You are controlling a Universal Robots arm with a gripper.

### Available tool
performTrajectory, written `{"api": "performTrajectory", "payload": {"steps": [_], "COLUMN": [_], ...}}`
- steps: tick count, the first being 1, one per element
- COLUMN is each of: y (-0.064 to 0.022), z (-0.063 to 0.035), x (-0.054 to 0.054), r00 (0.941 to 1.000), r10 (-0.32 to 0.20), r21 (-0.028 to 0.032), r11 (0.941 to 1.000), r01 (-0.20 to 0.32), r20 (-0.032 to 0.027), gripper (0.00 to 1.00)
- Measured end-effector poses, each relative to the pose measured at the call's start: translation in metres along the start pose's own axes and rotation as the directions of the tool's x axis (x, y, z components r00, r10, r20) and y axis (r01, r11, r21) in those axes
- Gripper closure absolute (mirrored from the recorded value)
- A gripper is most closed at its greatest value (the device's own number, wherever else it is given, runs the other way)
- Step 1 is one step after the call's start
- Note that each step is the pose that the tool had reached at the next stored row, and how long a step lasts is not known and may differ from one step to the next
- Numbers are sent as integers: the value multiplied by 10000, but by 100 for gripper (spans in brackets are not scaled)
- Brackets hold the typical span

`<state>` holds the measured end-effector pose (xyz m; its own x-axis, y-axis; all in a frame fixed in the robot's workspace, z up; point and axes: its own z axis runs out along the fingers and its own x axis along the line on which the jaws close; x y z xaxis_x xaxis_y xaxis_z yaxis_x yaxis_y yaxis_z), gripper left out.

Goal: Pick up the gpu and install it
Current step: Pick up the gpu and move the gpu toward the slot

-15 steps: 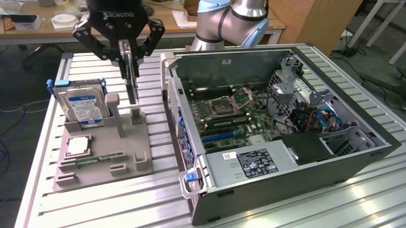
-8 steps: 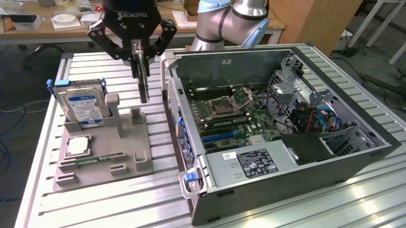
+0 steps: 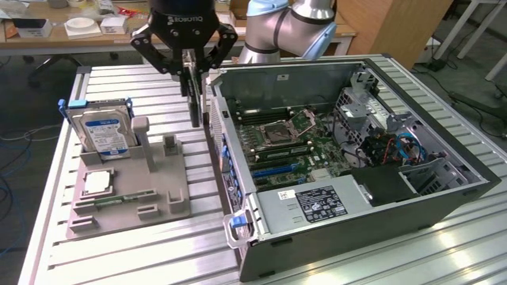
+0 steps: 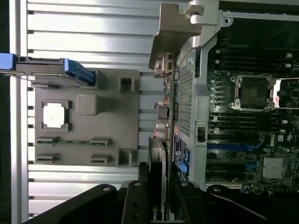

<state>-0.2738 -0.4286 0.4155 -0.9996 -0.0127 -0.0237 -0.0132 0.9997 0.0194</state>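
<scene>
exterior view: the gripper (image 3: 192, 70) pinches the gpu (image 3: 193, 104), which hangs upright and edge-on above the table (image 3: 119, 255) — between the grey parts tray (image 3: 158, 178) and the open computer case (image 3: 431, 205). wrist view: both fingers (image 4: 136, 200) press the card's faces — it sits just beside the case wall.

The gpu (image 3: 194, 107) showed edge-on, its top hidden within the tool (image 3: 192, 70); print on the power supply label (image 3: 315, 200) was unreadably small.

Quick count here: one gpu (image 3: 193, 105), one pincer (image 3: 190, 74), one hard drive (image 3: 105, 132), one processor chip (image 3: 97, 183), one memory stick (image 3: 120, 200), one grey holder (image 3: 152, 172), one open computer case (image 3: 357, 237), one surface (image 3: 119, 255).
</scene>
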Motion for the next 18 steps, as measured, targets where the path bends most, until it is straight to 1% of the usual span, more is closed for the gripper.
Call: {"api": "performTrajectory", "payload": {"steps": [18], "y": [-7], "z": [23], "x": [-509], "r00": [10000], "r10": [36], "r21": [1], "r11": [10000], "r01": [-36], "r20": [1], "gripper": [73]}}
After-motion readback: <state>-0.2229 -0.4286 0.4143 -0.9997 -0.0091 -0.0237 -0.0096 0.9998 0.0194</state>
